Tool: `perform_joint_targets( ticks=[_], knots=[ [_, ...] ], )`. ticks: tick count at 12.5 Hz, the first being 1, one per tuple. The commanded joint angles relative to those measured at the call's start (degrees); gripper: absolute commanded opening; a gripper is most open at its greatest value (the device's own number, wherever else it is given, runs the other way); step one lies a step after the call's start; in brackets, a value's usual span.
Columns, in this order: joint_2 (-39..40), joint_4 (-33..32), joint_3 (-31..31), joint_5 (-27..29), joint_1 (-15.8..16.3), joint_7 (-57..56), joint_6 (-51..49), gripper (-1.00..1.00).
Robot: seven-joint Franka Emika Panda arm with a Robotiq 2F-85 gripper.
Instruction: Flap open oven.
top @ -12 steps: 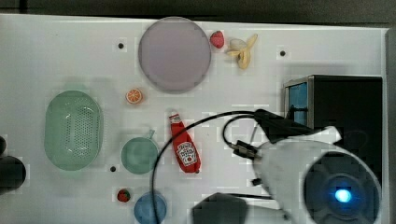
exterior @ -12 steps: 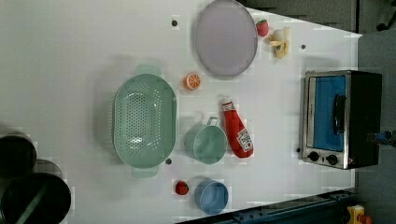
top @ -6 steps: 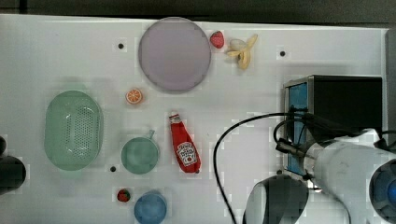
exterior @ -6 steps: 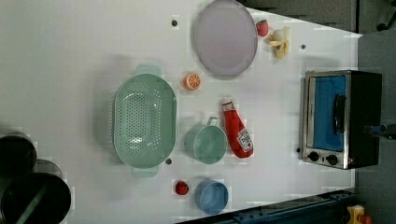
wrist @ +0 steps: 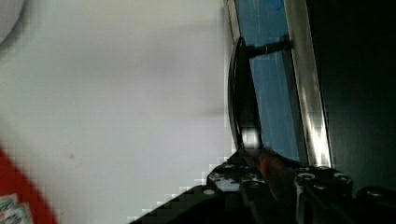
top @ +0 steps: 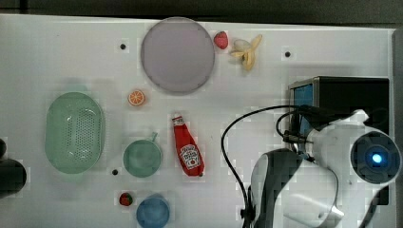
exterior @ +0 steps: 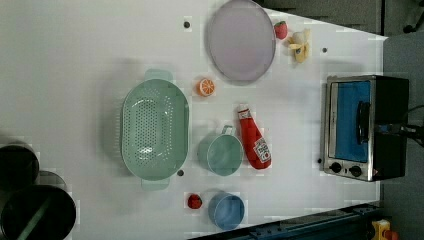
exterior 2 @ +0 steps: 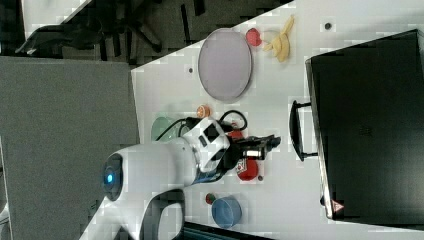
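Oven first: it stands shut at the desk's edge, straight ahead of the end effector, its blue glass door point(exterior: 350, 125) flush in the silver frame and facing the fingertips.

Reading the right view from its left: the white arm point(exterior 2: 160, 165) reaches in high over the desk point(exterior 2: 280, 200), with the red ketchup bottle point(exterior 2: 247, 170) lying just behind and below the end effector, apart from it. The end effector point(exterior 2: 270, 142) comes next, pointed down, not level at the door. That seems to suit a bar that has to be caught from above. Its fingers stand only a little apart, with nothing between them. Just beyond the tips is the dark bar handle point(exterior 2: 296, 131), near but with a sliver of desk showing between, so I judge there is no contact yet. Past the handle lies the oven's black top point(exterior 2: 370, 125).

In the wrist view the handle point(wrist: 243, 102) stands off the glass on short posts. That leaves a gap behind the bar where a fingertip could hook in.

The task looks barely begun — approach made, door untouched. The next move probably calls for slipping a finger behind or over the bar, then pulling away from the oven along the door's arc. A straight tug risks dragging the whole oven across the desk.
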Motion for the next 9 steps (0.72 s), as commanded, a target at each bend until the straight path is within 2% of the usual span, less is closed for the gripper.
perform_joint_targets(
  ticks=[1,9],
  knots=[
    [1.81,0.67,-2.90,0.04,0.04,-4.03,4.41,-0.65],
    [10.60,0.56,-2.94,0.07,0.15,-4.06,10.03,-0.65]
  ],
)
